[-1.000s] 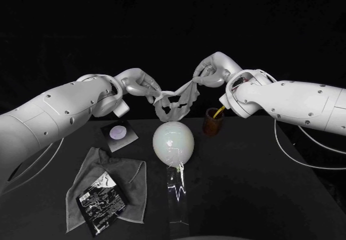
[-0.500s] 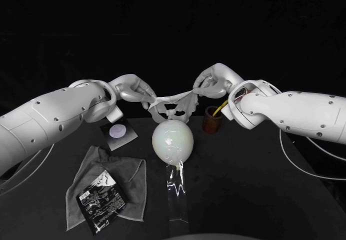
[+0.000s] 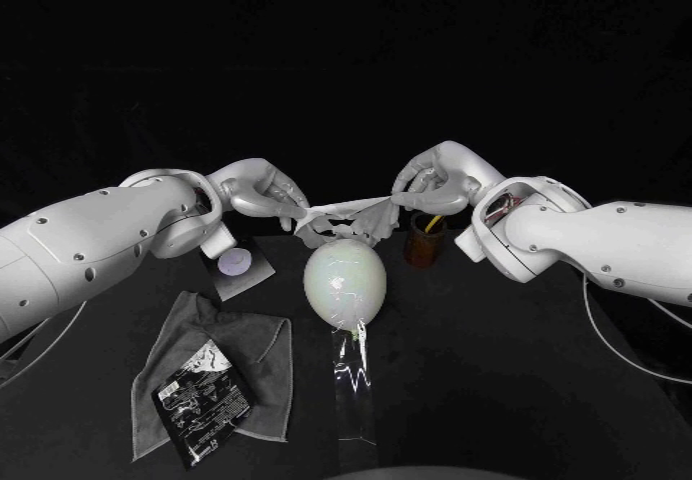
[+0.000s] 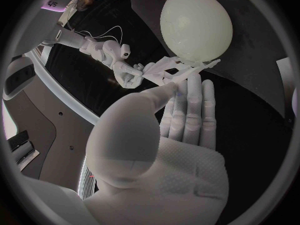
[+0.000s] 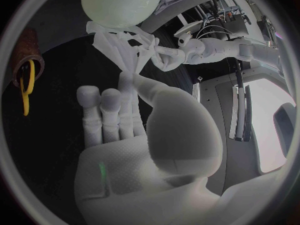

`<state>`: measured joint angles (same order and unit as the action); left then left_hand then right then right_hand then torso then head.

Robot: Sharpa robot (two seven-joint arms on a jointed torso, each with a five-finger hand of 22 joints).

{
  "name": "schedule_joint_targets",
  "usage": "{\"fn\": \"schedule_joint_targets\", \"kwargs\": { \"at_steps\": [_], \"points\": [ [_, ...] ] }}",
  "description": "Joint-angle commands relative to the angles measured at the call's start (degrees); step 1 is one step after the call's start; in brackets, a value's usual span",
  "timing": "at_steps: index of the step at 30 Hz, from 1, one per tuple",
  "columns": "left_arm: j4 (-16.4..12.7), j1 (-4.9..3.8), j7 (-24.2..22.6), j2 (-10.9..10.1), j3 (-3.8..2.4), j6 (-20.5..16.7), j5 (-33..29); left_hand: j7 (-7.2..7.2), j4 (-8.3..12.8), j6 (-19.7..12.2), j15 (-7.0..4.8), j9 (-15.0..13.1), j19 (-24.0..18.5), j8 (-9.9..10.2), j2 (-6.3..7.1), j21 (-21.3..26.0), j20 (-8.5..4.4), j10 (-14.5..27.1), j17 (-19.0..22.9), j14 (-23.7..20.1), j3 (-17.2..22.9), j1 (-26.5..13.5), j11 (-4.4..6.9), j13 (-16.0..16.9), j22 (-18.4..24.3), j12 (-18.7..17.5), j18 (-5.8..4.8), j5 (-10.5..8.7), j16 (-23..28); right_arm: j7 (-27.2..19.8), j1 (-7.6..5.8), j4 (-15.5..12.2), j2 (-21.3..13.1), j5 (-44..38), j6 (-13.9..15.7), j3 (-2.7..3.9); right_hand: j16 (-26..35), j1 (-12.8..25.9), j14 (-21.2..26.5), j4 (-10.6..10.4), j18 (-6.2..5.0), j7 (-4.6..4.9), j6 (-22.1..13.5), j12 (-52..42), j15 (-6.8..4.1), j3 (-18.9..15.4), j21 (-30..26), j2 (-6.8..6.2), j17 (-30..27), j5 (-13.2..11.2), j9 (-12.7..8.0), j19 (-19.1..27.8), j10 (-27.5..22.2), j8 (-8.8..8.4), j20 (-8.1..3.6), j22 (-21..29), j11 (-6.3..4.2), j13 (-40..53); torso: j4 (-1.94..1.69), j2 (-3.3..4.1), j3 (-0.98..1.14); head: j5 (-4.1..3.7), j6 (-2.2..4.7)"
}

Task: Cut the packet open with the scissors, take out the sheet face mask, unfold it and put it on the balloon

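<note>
Left hand (image 3: 267, 190) at 10 o'clock of the balloon (image 3: 346, 283), pinching one end of the sheet face mask (image 3: 346, 218) between thumb and fingers. Right hand (image 3: 433, 182) at 2 o'clock, pinching the other end the same way. Mask stretched between the two hands, sagging in the middle, at 12 o'clock of the balloon and just over its top; touching or not, cannot tell. Balloon pale and egg-shaped, on a clear stand (image 3: 353, 385) mid-bench (image 3: 490, 380). At 2 o'clock, just beside it, a brown cup (image 3: 423, 252) holding the yellow-handled scissors (image 3: 430, 224). At 7 o'clock, the black packet (image 3: 202, 402) lying on a grey cloth (image 3: 245, 340). At 9 o'clock, a dark card (image 3: 238, 264) bearing a pale disc.
</note>
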<state>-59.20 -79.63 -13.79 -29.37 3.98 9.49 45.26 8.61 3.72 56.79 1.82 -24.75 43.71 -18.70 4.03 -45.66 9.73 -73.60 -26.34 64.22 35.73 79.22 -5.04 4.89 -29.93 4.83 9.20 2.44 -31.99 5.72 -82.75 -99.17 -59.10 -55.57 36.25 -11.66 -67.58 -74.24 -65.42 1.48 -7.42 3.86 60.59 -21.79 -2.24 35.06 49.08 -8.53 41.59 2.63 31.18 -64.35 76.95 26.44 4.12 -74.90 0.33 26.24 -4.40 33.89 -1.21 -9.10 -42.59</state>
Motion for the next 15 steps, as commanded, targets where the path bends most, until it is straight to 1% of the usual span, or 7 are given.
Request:
{"fn": "schedule_joint_targets", "kwargs": {
  "at_steps": [1,5,9,12,15],
  "points": [
    [-1.99,0.03,-0.26,-0.65,-0.05,-1.54,-0.22,0.04,0.41,0.55,0.08,-6.77,-0.45,-0.26,-0.14,-0.25,-0.08,-0.44,-0.08,-0.41,-0.06,0.52,0.05,0.09,-0.07,-0.19,0.62,0.31,-0.32,0.82,0.05,-1.26,-0.97,-0.63,0.18,-0.04,-0.21,-0.05,-0.09,-0.06,-0.81,0.00,0.55,-0.34,-0.30,0.41,0.35,0.40,0.05,0.14,0.05,-0.43,0.04,0.39,-0.07,-3.76,-0.28,0.08,0.06,0.05,-0.01,-0.01,0.05],
    [-4.70,0.07,-0.29,-1.77,-0.04,-2.52,-0.36,0.04,0.41,0.57,0.08,-6.76,-0.51,-0.25,-0.13,-0.29,-0.06,-0.46,-0.10,-0.47,-0.06,0.51,0.05,0.10,-0.11,-0.19,0.62,0.32,-0.34,0.99,0.08,-2.50,-2.28,-0.74,0.31,-0.12,-0.22,-0.02,-0.10,-0.07,-0.79,-0.02,0.56,-0.38,-0.31,0.41,0.42,0.39,0.03,0.14,0.07,-0.49,0.07,0.43,-0.08,-3.79,-0.30,0.13,0.11,0.04,0.09,-0.01,0.17],
    [-6.62,0.09,-0.25,-2.63,-0.03,-3.28,-0.41,0.04,0.45,0.61,0.07,-6.76,-0.57,-0.24,-0.09,-0.37,-0.06,-0.49,-0.13,-0.52,-0.07,0.52,0.06,0.11,-0.17,-0.18,0.63,0.32,-0.39,1.06,0.08,-3.50,-3.24,-0.79,0.31,-0.21,-0.28,0.00,-0.17,-0.08,-0.79,-0.04,0.57,-0.41,-0.31,0.41,0.47,0.38,0.14,0.15,0.09,-0.52,0.10,0.47,-0.08,-3.81,-0.31,0.17,0.10,0.08,0.15,-0.03,0.27],
    [-8.59,0.10,-0.07,-3.59,0.00,-3.87,-0.43,0.05,0.48,0.68,0.06,-6.75,-0.72,-0.24,-0.04,-0.45,-0.02,-0.55,-0.18,-0.58,-0.08,0.50,0.07,0.12,-0.25,-0.17,0.60,0.31,-0.45,1.06,0.10,-4.79,-4.41,-0.83,0.07,-0.40,-0.28,0.00,-0.17,-0.08,-0.79,-0.04,0.57,-0.41,-0.31,0.41,0.47,0.38,0.14,0.15,0.09,-0.52,0.10,0.47,-0.08,-3.81,-0.31,0.17,0.13,0.16,0.13,-0.09,0.35],
    [-9.88,0.10,0.09,-4.29,0.02,-4.18,-0.44,0.05,0.50,0.73,0.05,-6.75,-0.82,-0.23,-0.02,-0.52,0.00,-0.59,-0.22,-0.60,-0.08,0.50,0.08,0.13,-0.32,-0.16,0.58,0.32,-0.51,0.96,0.15,-5.71,-5.15,-0.84,-0.37,-0.61,-0.28,0.00,-0.17,-0.08,-0.79,-0.04,0.57,-0.41,-0.31,0.41,0.47,0.38,0.14,0.15,0.09,-0.52,0.10,0.47,-0.08,-3.81,-0.31,0.17,0.15,0.14,0.12,-0.22,0.34]
  ]
}}
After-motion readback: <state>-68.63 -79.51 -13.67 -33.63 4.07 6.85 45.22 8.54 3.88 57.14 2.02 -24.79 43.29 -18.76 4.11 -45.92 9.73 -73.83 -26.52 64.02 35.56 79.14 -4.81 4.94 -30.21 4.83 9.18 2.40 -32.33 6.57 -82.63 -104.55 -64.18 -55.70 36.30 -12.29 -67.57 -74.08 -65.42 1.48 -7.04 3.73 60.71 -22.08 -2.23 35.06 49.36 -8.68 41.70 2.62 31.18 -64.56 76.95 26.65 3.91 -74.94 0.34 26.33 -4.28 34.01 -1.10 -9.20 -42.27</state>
